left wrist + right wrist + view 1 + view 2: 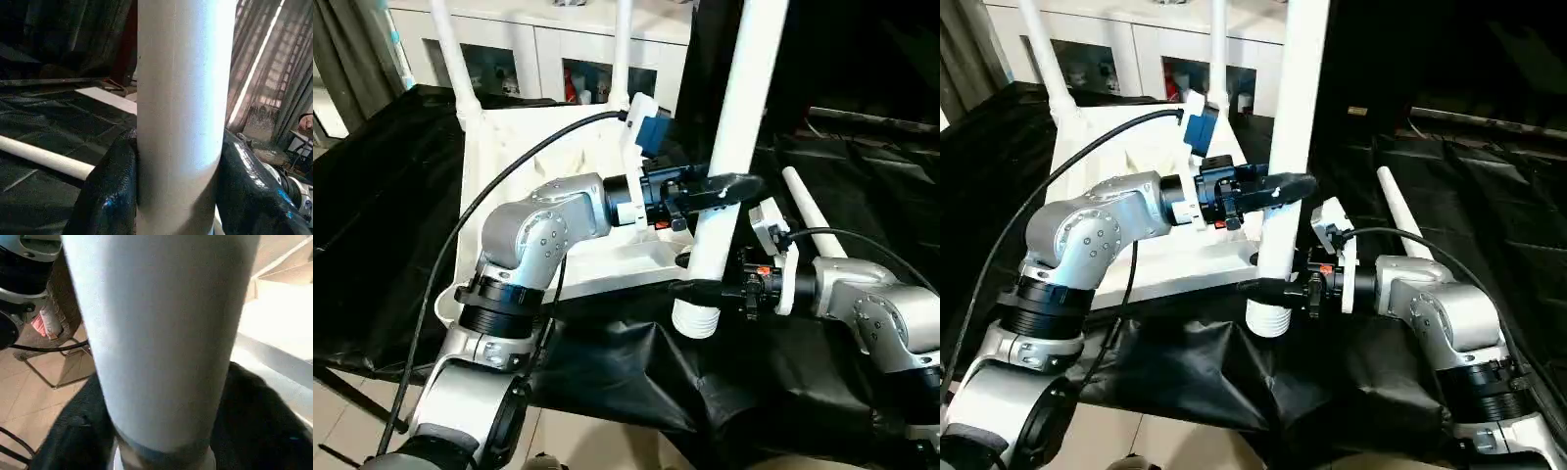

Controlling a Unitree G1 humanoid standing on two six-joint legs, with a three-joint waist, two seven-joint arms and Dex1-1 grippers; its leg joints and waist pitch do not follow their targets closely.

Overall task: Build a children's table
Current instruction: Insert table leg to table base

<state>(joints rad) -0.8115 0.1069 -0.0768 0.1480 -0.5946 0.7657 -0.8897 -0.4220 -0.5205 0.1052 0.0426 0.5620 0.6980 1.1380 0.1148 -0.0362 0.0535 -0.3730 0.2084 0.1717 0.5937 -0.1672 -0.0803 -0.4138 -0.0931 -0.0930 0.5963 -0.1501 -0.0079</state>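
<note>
Both grippers are on the leg you're fitting. Left gripper has its jaws closed around the tube mid-shaft; left wrist view shows a black finger pressed flat on each side. Right gripper sits lower, just above the ribbed plug end. Its jaws flank the tube, but whether they're clamping or just bracketing it, I can't tell.

Leg is upright with a slight lean, plug end down, hanging off the near edge of the tabletop. Tabletop lies upside down on the black-draped bench, two legs already standing in the far sockets, and a spare leg lies on the cloth to your right.

My read on the step:
- Plug is not in a socket yet; the near-right corner socket looks just behind the tube, mostly hidden by it.
- Get the right jaws firmly on before moving. One mid-shaft grip lets a long tube swing.
- Lift enough for the plug to clear the rim, then carry it over the socket.
- Square the tube to the tabletop before pressing; a tilted plug will likely jam.
- Push straight down along the tube's axis, both grippers together.
- Watch the tabletop: it's light and may slide on the cloth under load.
</note>
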